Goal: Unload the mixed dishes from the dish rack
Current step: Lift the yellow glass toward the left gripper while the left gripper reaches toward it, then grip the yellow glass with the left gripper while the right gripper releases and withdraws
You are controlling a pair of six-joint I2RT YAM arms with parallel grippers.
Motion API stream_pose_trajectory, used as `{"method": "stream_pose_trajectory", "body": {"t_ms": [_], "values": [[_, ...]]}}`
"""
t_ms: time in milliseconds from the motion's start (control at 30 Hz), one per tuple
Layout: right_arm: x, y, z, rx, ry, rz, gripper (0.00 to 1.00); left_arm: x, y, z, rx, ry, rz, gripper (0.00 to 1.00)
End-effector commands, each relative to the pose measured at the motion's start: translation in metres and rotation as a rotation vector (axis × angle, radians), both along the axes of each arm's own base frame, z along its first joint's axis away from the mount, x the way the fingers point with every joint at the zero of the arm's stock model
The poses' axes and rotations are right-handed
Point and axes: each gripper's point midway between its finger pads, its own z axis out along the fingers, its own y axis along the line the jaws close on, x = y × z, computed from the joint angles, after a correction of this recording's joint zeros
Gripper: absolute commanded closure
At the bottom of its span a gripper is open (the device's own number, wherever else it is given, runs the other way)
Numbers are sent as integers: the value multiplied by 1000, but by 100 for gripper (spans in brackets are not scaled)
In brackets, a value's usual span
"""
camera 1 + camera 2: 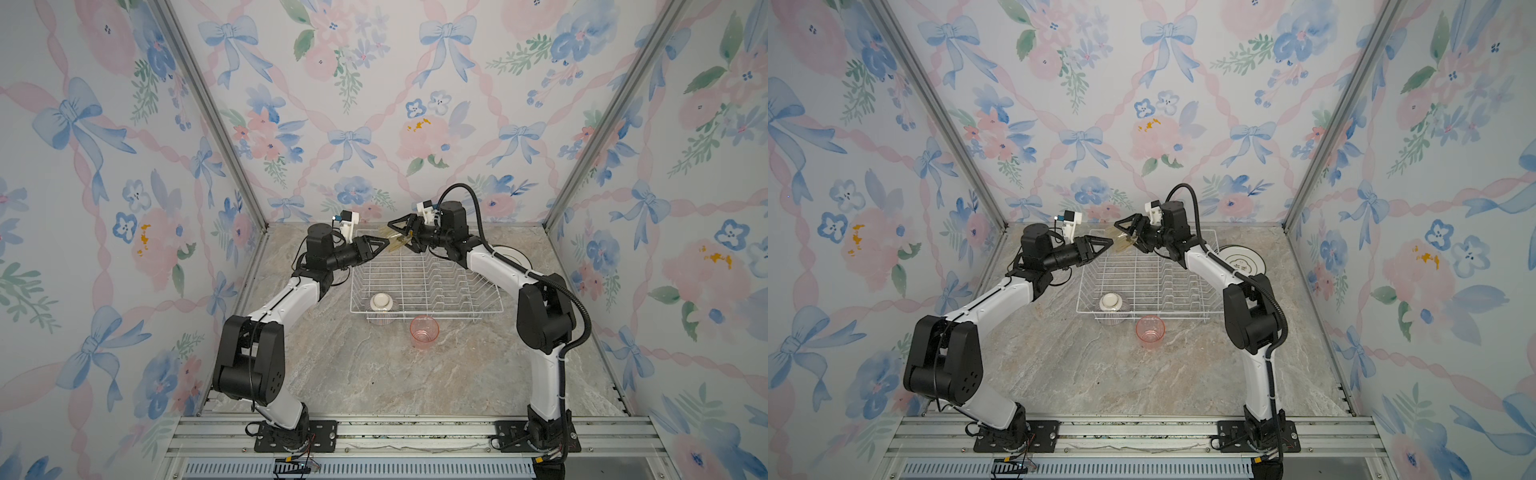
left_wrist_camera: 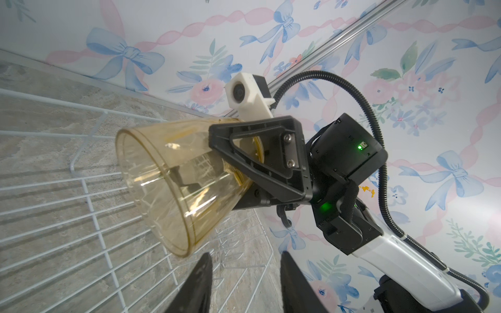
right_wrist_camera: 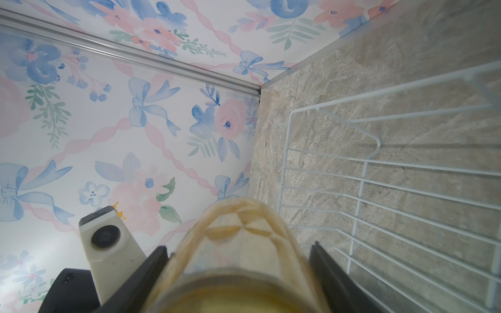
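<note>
My right gripper (image 1: 401, 238) (image 3: 238, 246) is shut on the base end of a yellow translucent tumbler (image 1: 397, 244) (image 1: 1124, 243) (image 2: 168, 184) (image 3: 238, 233). It holds the tumbler on its side in the air above the back left of the white wire dish rack (image 1: 449, 312) (image 1: 1179, 319). My left gripper (image 1: 386, 245) (image 2: 244, 254) is open with nothing between its fingers, just by the tumbler's open rim. A small striped bowl (image 1: 381, 306) (image 1: 1112, 305) sits upside down at the rack's front left corner. The rack's plate slots stand bare.
A pink tumbler (image 1: 424, 330) (image 1: 1150, 330) stands upright on the marble table just in front of the rack. A dark-rimmed white plate (image 1: 515, 255) (image 1: 1241, 262) lies on the table to the right of the rack, partly behind my right arm. Papered walls enclose three sides.
</note>
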Motion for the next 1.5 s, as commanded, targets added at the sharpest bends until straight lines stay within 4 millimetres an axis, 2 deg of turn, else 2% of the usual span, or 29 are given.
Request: {"method": "stream_pose_trajectory", "body": {"t_ms": [0, 133, 400, 600, 767, 900, 1100, 1167, 1200, 1233, 1300, 1367, 1400, 1467], "values": [[-8, -6, 50, 60, -97, 8, 76, -2, 4, 17, -9, -55, 6, 58], [-9, -5, 48, 58, -87, 14, 76, -1, 7, 22, -4, -77, 18, 57], [-24, 10, 41, 66, -53, 66, 76, 1, 6, 28, -1, -99, 13, 57], [-34, 34, 33, 116, -10, 124, 77, -3, 1, 34, -5, -119, -17, 57], [-35, 46, 34, 162, 6, 145, 77, -7, 2, 38, -8, -137, -21, 59], [-39, 55, 32, 176, 22, 171, 77, -8, 2, 40, -12, -150, -28, 68], [-40, 54, 23, 172, 38, 166, 77, -10, 2, 43, -16, -162, -36, 86], [-41, 54, 22, 171, 40, 166, 73, -10, 4, 42, -14, -161, -31, 94], [-41, 54, 22, 171, 39, 165, 67, -10, 5, 41, -12, -164, -27, 99], [-39, 51, 22, 173, 37, 157, 63, -12, 5, 42, -9, -172, -28, 100], [-36, 46, 23, 176, 28, 139, 45, -14, 5, 45, -4, -188, -32, 100], [-31, 39, 27, 178, 14, 119, 38, -18, 5, 44, -1, -189, -39, 100], [-29, 34, 30, 174, 3, 109, 30, -20, 5, 44, 5, -190, -41, 100], [-24, 24, 33, 153, -17, 88, 25, -25, 4, 41, 26, -191, -51, 100]]}}
